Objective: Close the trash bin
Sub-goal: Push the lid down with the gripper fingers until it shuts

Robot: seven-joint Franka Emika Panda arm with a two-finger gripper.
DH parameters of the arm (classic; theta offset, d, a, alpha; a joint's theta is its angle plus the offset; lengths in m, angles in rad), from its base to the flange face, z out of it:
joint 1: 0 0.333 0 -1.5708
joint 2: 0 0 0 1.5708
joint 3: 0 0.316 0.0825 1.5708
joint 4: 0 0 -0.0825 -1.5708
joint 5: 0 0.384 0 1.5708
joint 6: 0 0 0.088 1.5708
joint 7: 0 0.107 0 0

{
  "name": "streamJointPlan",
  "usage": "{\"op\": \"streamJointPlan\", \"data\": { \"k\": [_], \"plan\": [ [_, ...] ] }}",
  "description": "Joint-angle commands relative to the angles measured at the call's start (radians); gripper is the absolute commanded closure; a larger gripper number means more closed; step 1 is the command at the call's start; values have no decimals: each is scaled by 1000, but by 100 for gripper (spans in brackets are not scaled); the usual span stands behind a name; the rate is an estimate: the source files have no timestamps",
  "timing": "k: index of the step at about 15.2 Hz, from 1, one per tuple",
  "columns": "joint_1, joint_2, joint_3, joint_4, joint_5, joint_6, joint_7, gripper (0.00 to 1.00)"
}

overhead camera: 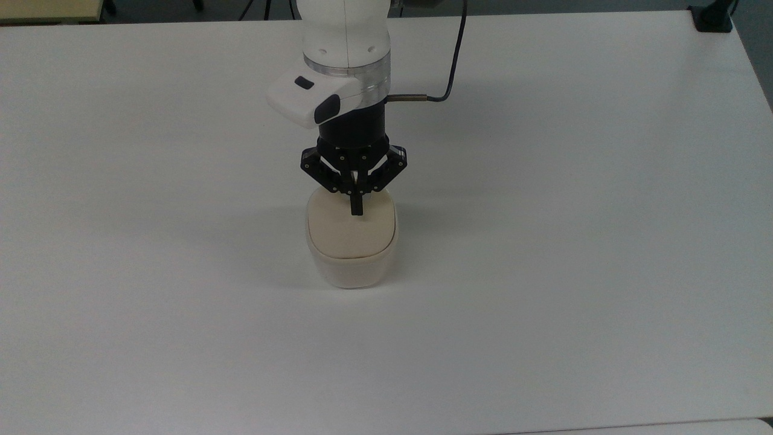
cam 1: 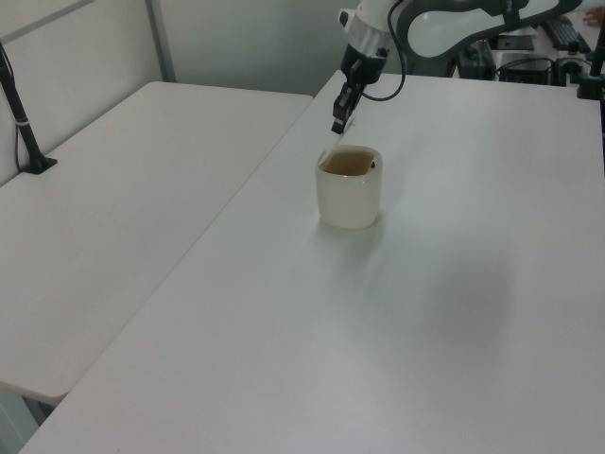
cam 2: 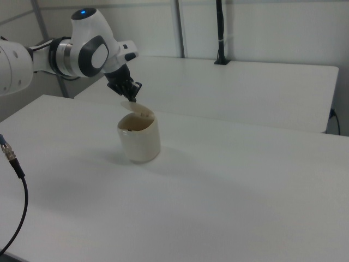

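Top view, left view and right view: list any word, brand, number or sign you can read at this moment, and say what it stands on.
No text can be read in these views.
Black two-finger gripper: no lettering can be made out on its body.
Cream-white plastic trash bin with beige lid: no print visible.
White table: bare of labels.
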Motion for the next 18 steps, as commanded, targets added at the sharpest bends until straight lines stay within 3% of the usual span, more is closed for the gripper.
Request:
{"op": "streamJointPlan", "data": {
  "k": [1,10,13,18],
  "plan": [
    [23,-8,-3,-39,15,-52,-6,100],
    [24,64,-3,-62,15,-53,6,100],
    [15,21,-5,-55,15,-80,3,100],
    [4,-109,-14,-51,0,-329,6,100]
  ]
}}
